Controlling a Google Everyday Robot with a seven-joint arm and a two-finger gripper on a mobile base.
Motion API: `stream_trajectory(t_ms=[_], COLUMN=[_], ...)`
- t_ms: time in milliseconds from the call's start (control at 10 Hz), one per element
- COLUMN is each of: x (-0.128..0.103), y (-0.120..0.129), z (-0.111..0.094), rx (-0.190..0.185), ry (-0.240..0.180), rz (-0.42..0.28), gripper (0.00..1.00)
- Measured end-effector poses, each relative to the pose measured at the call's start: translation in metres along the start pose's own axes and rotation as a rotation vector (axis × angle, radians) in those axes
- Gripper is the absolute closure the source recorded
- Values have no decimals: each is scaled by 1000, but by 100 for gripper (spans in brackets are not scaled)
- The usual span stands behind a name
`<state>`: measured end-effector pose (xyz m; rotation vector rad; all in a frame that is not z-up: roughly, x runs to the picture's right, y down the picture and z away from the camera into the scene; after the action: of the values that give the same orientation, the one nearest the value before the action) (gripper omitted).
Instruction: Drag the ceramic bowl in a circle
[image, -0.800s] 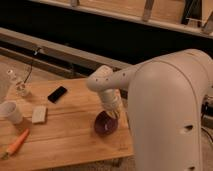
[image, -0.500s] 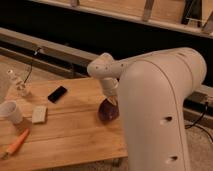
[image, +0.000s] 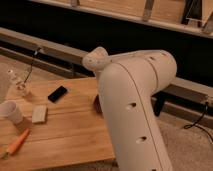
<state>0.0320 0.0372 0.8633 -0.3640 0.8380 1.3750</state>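
Note:
The white arm (image: 132, 100) fills the middle of the camera view and hangs over the right part of the wooden table (image: 65, 135). Only a dark maroon sliver of the ceramic bowl (image: 96, 104) shows at the arm's left edge, resting on the table. The gripper is hidden behind the arm's own body, down by the bowl. I cannot see whether it touches the bowl.
A white cup (image: 10, 111) stands at the table's left edge, with a pale block (image: 39, 113) beside it. A black phone (image: 57, 93) lies further back. An orange carrot-like item (image: 16, 143) lies at the front left. A clear glass item (image: 20, 86) stands at the back left.
The bowl has moved toward the table's back. The arm has swung in front of the camera and now covers the gripper and most of the bowl.

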Motion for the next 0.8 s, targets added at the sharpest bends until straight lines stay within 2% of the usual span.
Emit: stream_trajectory(t_ms=[400,600,800], x=[-28,-29,-23], y=[37,78,120], z=[-3,-11,-16], rx=[-43,-103,-135], ry=[-18,-31,-36], rz=[-18,-65,-127], gripper=[100,100,100])
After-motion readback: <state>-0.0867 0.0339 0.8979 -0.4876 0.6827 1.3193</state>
